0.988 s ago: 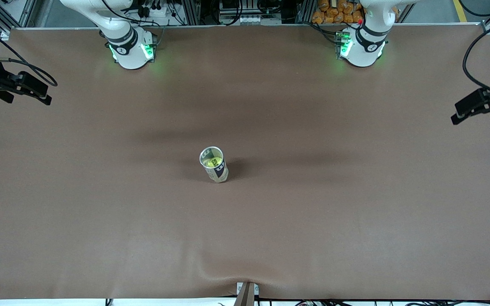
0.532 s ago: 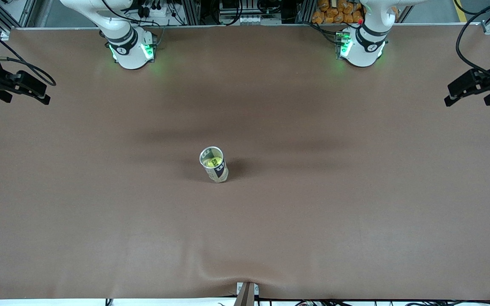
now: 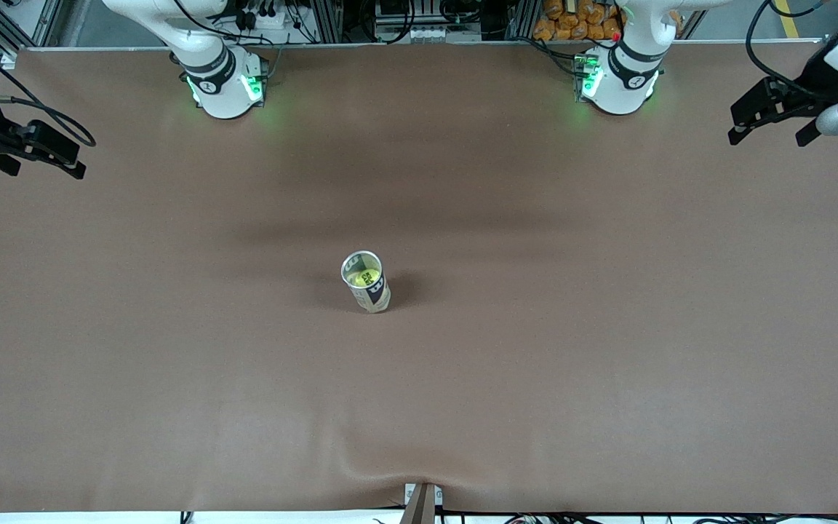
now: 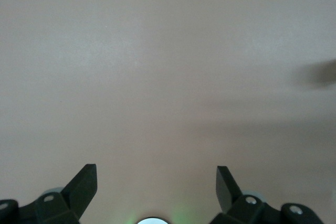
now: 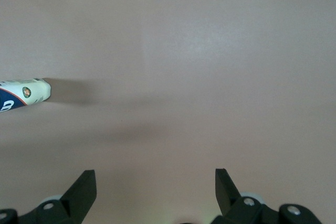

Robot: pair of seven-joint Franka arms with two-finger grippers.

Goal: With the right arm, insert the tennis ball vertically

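Observation:
A clear can with a dark label (image 3: 369,292) stands upright in the middle of the brown table (image 3: 572,378). A yellow tennis ball (image 3: 365,276) shows through its open top, inside it. My right gripper (image 3: 78,161) hangs open and empty over the right arm's end of the table, well apart from the can. In the right wrist view its fingertips (image 5: 155,173) frame bare cloth, and the can (image 5: 23,93) pokes in at the edge. My left gripper (image 3: 764,142) is open and empty over the left arm's end; the left wrist view shows only cloth between its fingertips (image 4: 156,170).
The two arm bases (image 3: 224,87) (image 3: 619,84) glow green along the table's back edge. A small bracket (image 3: 421,501) juts up at the front edge, where the cloth wrinkles.
The left gripper has drawn back toward the bases' edge of the table and slightly inward. The right gripper has barely shifted. The can and ball stay put.

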